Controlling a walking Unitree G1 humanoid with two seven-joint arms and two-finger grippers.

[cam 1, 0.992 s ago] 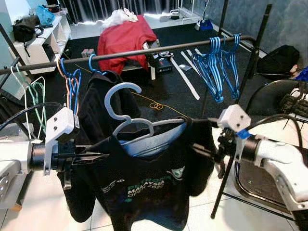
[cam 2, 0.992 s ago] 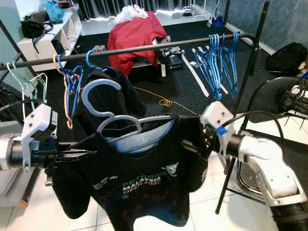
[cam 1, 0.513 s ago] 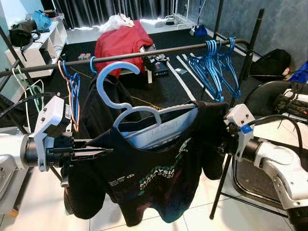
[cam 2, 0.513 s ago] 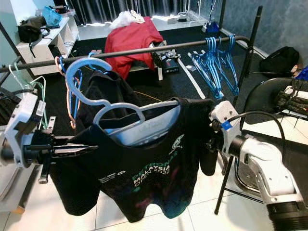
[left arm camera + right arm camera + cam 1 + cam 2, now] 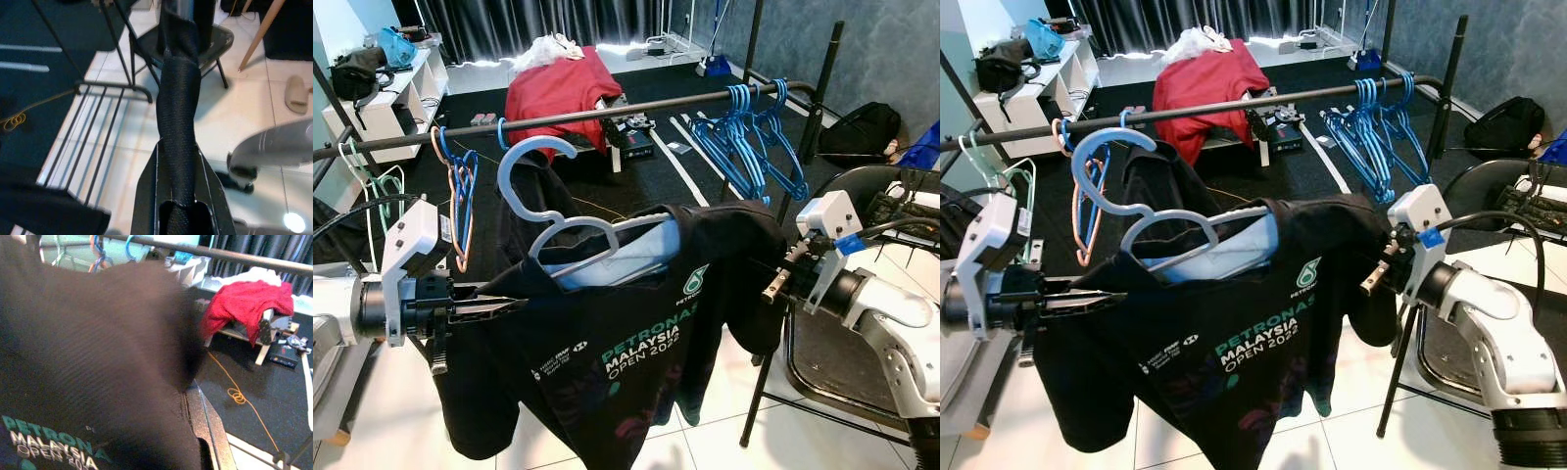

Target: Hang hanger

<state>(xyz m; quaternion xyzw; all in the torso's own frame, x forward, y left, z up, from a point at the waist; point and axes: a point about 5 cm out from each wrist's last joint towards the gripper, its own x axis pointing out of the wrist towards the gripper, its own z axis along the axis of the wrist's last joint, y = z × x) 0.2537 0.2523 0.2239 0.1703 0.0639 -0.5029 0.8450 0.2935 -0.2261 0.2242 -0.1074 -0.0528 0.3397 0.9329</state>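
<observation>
My left hand (image 5: 484, 305) is clenched on the left shoulder of the black T-shirt (image 5: 626, 362); along its fingers I see cloth bunched tight between them. My right hand (image 5: 1378, 274) is at the shirt's other shoulder, fabric draped over one finger, and it looks to be gripping there, though I cannot tell for certain how far its fingers are closed. Between my two hands the shirt hangs spread, and inside its neck sits the pale blue hanger (image 5: 570, 227), its hook standing up above the collar, just short of and a little below the dark rail (image 5: 607, 110) beyond my hands.

I judge the load light but awkward: the cloth is soft and sags between my hands, while the plastic hanger is stiff and free to tilt inside the neck. Holding at the shoulders, where the hanger's arms back the fabric, seems the right place; pull too wide and the hook could tip sideways before it catches the rail.

Counting outward: one hanger with one shirt in my hands; one dark garment (image 5: 530, 201) already on the rail past my left hand; a small bunch of empty hangers (image 5: 458, 186) beside it, and a larger blue bunch (image 5: 749, 137) past my right hand, too overlapped to count. One red cloth (image 5: 563, 83) lies further off.
</observation>
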